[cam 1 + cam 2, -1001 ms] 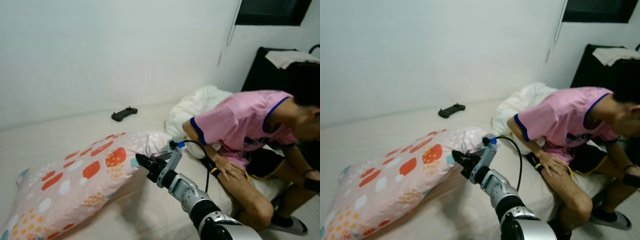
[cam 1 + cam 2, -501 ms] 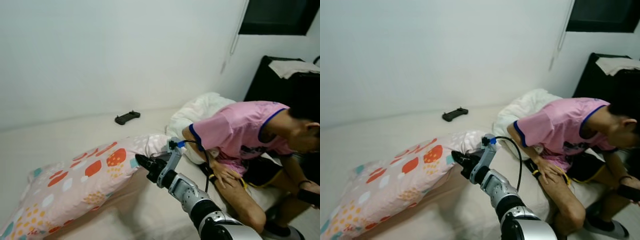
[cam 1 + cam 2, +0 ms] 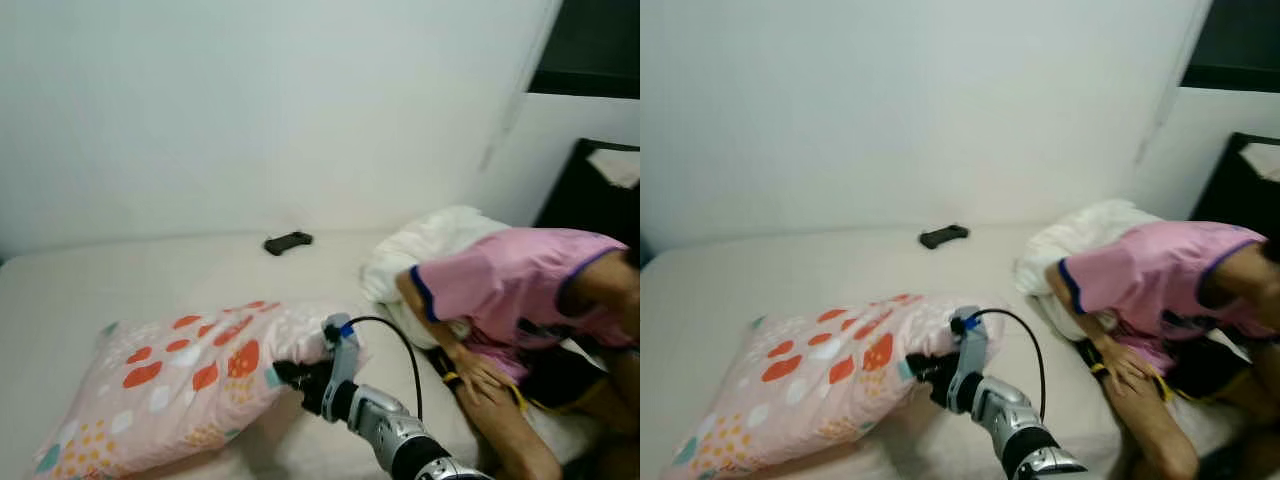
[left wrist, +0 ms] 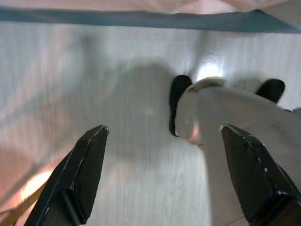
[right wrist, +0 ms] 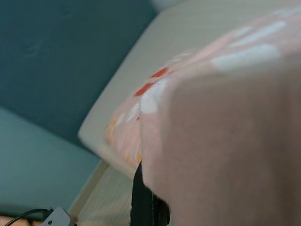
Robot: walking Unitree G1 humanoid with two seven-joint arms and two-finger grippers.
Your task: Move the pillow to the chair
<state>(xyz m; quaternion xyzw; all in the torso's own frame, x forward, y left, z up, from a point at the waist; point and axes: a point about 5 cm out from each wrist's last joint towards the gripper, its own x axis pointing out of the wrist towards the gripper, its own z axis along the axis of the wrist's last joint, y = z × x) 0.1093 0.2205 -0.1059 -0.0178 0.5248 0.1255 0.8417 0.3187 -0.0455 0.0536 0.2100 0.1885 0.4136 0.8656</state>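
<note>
A pink pillow [image 3: 190,385] with red, white and orange spots lies on the bed's near part. My right gripper [image 3: 290,375] is at the pillow's right corner, shut on the fabric. In the right wrist view the pillow [image 5: 225,117] bulges right over the black fingers [image 5: 146,202]. My left gripper [image 4: 169,179] hangs open above a pale wooden floor, with my own foot beneath it.
A person in a pink shirt [image 3: 500,285] sits on the bed's right edge, close to my right arm. A white duvet [image 3: 430,240] is bunched behind that person. A black game controller [image 3: 288,242] lies near the wall. Black furniture [image 3: 600,180] stands at far right.
The camera has turned left, so the whole scene sits further right and the entire pillow shows. My right gripper stays clamped on the pillow's corner.
</note>
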